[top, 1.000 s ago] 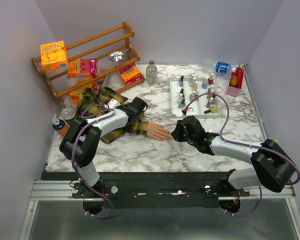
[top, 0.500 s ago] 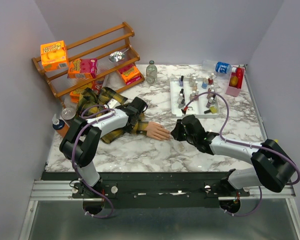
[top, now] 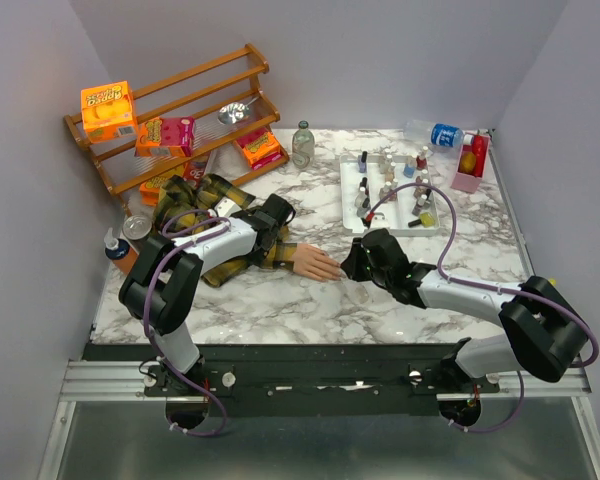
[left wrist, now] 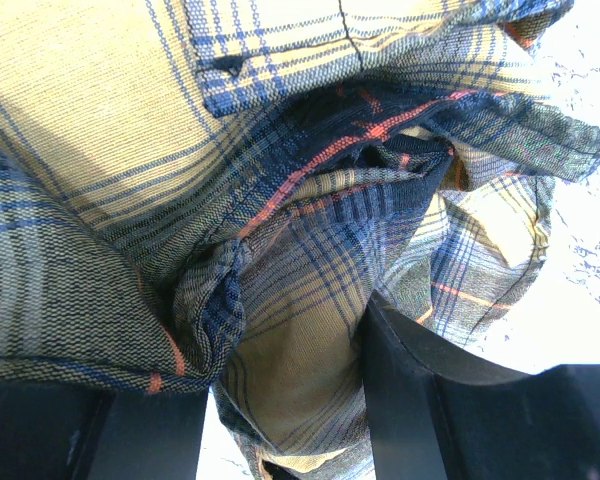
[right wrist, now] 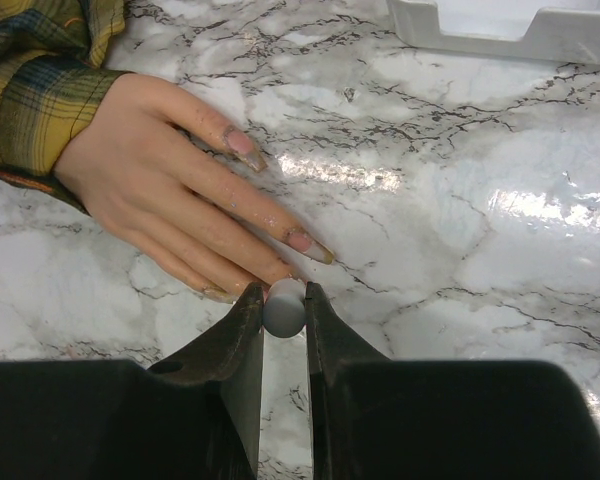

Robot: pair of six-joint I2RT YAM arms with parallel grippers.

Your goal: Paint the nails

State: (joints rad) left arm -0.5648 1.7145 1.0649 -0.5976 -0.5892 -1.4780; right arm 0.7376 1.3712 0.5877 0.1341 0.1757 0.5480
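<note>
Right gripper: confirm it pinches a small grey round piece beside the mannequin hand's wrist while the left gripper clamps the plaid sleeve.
Not the wrist. The right wrist view shows the right gripper pinching the small grey round piece at the mannequin hand's fingertips, just above the marble table. The rest stands: the left gripper has the plaid sleeve bunched in its grip.

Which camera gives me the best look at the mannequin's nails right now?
The right wrist view: the nails lie close up, just ahead of the right hand. The top external view shows the mannequin hand whole but the nails too small. The left wrist view shows only the plaid sleeve.
</note>
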